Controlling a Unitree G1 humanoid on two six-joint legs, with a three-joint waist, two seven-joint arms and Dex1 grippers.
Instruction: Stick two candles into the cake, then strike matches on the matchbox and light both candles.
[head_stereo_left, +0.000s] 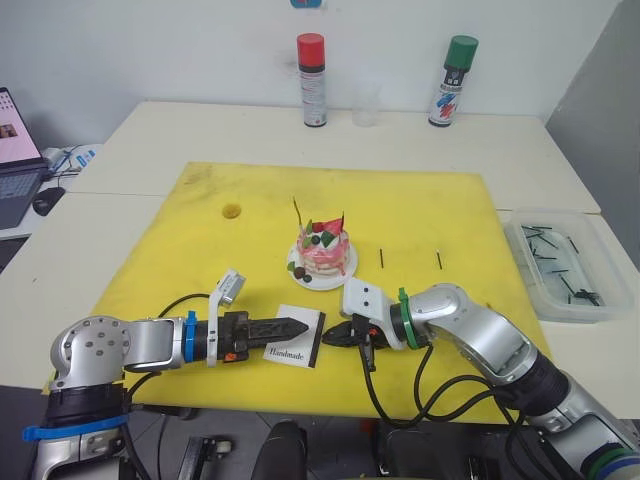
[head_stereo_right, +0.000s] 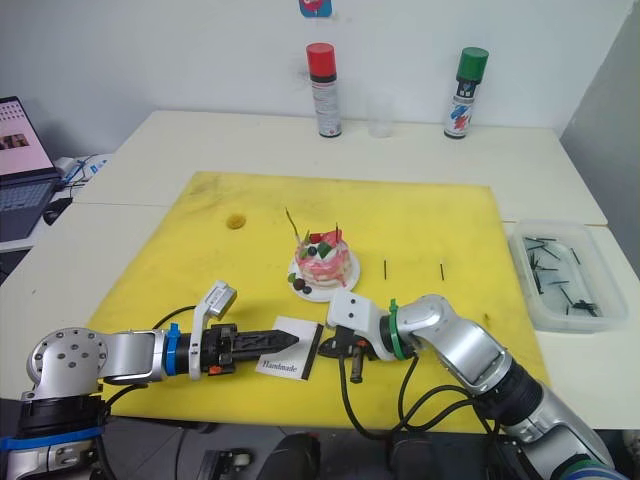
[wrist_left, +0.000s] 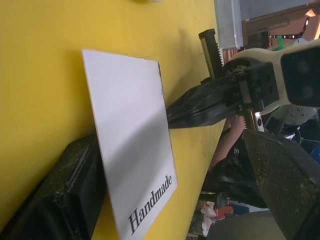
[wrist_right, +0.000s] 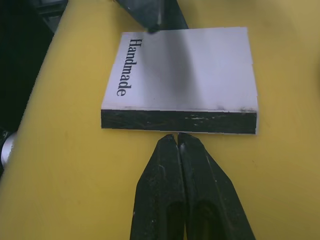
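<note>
cream tables against a pale wall carry a big yellow board (head_stereo_left: 400, 200), and on it lies the flat white matchbox (head_stereo_left: 295, 336) printed "handmade", black striking strip along the edge facing the right gripper (head_stereo_left: 330, 333). that gripper's two black fingers are pressed together, their joined tips just short of the strip, nearly touching it. from the opposite side the left gripper (head_stereo_left: 305, 323) reaches in with its fingers wide open, its tips lying over the matchbox's far edge. just beyond both grippers, further up the board, stands the small round pink-and-white cake (head_stereo_left: 322, 250) on a white plate (head_stereo_left: 345, 268), with a yellowish-gold candle (head_stereo_left: 297, 213) and a reddish-brown candle (head_stereo_left: 342, 219) standing in its top. two short black matches (head_stereo_left: 382, 258) lie on the board beyond the right gripper, beside the cake and well apart from each other. off the board on the right gripper's side sits a clear plastic tray (head_stereo_left: 520, 250) holding more black sticks. a red-capped spray can (head_stereo_left: 312, 80) and a green-capped spray can (head_stereo_left: 452, 80) stand at the far wall.
</note>
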